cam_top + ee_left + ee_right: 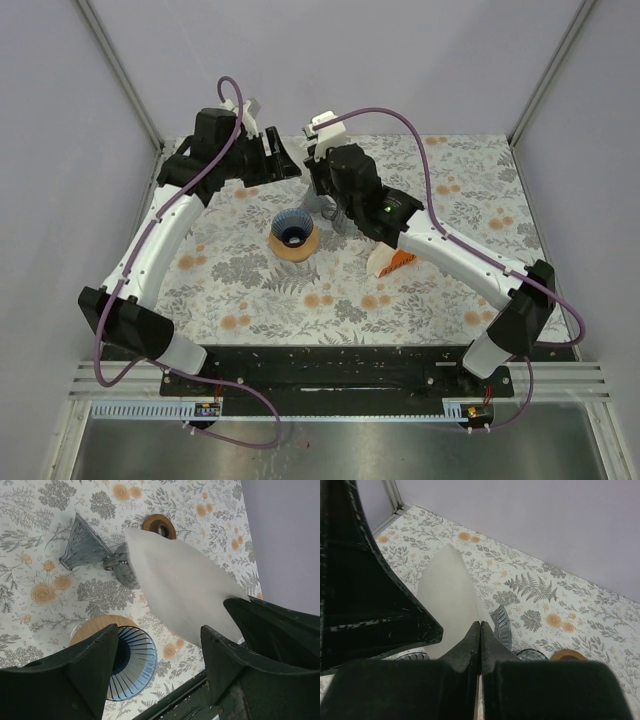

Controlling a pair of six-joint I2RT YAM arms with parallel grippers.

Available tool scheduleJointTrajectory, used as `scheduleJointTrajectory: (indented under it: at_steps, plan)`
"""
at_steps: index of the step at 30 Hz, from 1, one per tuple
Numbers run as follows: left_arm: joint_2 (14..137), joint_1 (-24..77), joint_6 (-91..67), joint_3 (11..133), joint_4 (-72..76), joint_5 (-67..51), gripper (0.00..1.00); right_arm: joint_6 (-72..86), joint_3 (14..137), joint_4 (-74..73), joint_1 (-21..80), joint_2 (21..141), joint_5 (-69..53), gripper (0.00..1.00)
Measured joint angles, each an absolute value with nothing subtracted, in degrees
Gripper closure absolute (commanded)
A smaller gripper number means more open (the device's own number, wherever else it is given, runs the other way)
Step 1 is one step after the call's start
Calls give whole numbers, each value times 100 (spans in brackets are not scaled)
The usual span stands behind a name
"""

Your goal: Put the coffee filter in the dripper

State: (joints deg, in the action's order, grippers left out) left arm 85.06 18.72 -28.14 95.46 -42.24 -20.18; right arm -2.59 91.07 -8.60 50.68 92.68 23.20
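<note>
Floral-print tablecloth (250, 300) spread flat, ribbed grey glass cone (85, 544) lying on its side on the tablecloth, brown wooden ring (159, 526) flat on the tablecloth near it, orange-and-white object (392, 262) on the tablecloth, partly hidden, lavender walls (350, 60) behind the tablecloth

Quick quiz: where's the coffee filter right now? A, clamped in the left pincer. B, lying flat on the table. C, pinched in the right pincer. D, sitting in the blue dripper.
C: the right wrist view shows the right pincer shut on the filter, which is up off the table, while the blue dripper stands empty.
</note>
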Motion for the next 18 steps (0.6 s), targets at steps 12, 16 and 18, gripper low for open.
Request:
scheduleJointTrajectory:
  at_steps: [12, 16, 18]
  plan:
    - [8600, 1669, -3026, 9432, -4060, -2268, 84, -250, 9129, -781, 5107, 9273, 2283, 100]
    - [8617, 1634, -2871, 9402, -4115, -2368, 100, -263, 9129, -749, 5107, 9277, 2233, 100]
    - [8617, 1627, -2720, 9402, -4119, -2357, 100, -281, 9155, -764, 5107, 9295, 2073, 99]
